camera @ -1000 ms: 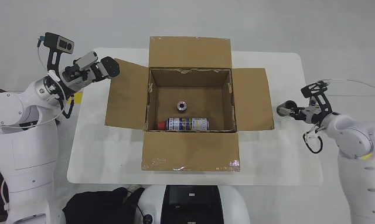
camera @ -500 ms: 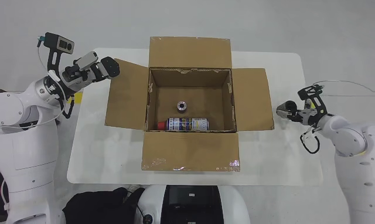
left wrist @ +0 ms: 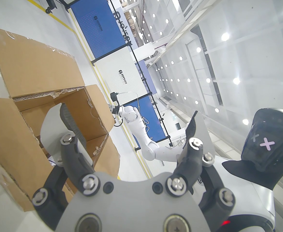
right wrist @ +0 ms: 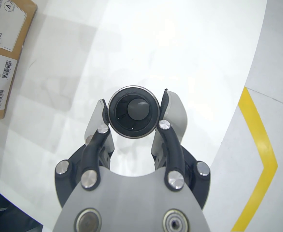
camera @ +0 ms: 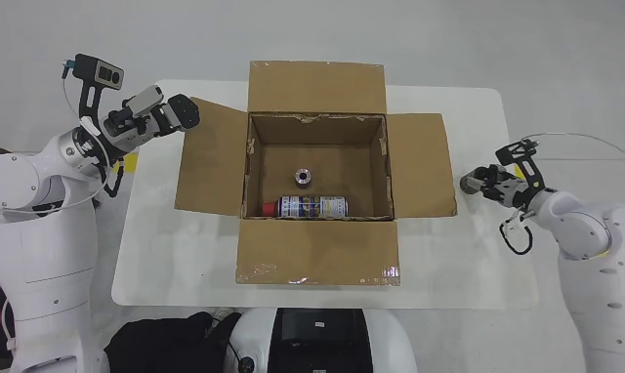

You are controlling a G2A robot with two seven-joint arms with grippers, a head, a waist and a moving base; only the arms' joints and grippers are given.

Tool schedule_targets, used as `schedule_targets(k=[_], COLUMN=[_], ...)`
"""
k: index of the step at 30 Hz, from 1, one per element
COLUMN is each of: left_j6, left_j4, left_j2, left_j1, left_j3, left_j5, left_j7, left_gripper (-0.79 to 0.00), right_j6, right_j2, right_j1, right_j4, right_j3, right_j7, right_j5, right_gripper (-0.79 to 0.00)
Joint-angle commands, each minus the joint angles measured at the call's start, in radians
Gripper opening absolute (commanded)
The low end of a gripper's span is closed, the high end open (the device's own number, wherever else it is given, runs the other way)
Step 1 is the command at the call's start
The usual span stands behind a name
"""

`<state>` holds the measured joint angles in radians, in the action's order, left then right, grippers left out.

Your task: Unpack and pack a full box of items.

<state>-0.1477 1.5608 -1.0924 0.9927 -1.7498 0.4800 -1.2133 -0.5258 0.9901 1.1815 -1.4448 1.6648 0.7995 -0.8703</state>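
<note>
Right wrist is sitting a touch nearer the cardboard box (camera: 317, 251) than a second ago; the right gripper (right wrist: 133, 98) is hanging over the white table (camera: 469, 109) just beside the right flap. Its jaws are clamping a black round part (right wrist: 133, 112) with a metal rim. The left gripper (left wrist: 129, 112) is holding unchanged off the left flap, jaws standing wide apart, gripping nothing. Inside the box, a spray can (camera: 311, 206) is lying on its side along the near wall; a small metal ring (camera: 304, 176) is resting mid-floor.
</note>
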Motion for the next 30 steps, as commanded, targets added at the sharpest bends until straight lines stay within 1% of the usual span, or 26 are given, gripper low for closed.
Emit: schedule_targets(k=[1, 2, 8, 15, 21, 26, 30], left_j6=[0.000, 0.000, 0.000, 0.000, 0.000, 0.000, 0.000], left_j4=[0.000, 0.000, 0.000, 0.000, 0.000, 0.000, 0.000], left_j2=[0.000, 0.000, 0.000, 0.000, 0.000, 0.000, 0.000], left_j1=[0.000, 0.000, 0.000, 0.000, 0.000, 0.000, 0.000], left_j3=[0.000, 0.000, 0.000, 0.000, 0.000, 0.000, 0.000], left_j5=[0.000, 0.000, 0.000, 0.000, 0.000, 0.000, 0.000], left_j7=[0.000, 0.000, 0.000, 0.000, 0.000, 0.000, 0.000], left_gripper=[0.000, 0.000, 0.000, 0.000, 0.000, 0.000, 0.000], right_j6=[0.002, 0.003, -0.011, -0.005, 0.001, 0.004, -0.015], right_j2=[-0.002, -0.003, -0.014, -0.028, -0.035, -0.039, -0.043], right_j1=[0.000, 0.002, 0.037, 0.121, 0.167, 0.180, 0.170], right_j4=[-0.003, -0.007, -0.074, -0.233, -0.346, -0.442, -0.515], right_j3=[-0.001, 0.001, 0.044, 0.139, 0.193, 0.220, 0.218], right_j7=[-0.003, -0.004, -0.005, -0.011, -0.034, -0.064, -0.078], right_j5=[0.003, 0.005, 0.020, 0.038, 0.053, 0.061, 0.071], right_gripper=[-0.754, -0.785, -0.785, -0.785, -0.785, -0.785, -0.785])
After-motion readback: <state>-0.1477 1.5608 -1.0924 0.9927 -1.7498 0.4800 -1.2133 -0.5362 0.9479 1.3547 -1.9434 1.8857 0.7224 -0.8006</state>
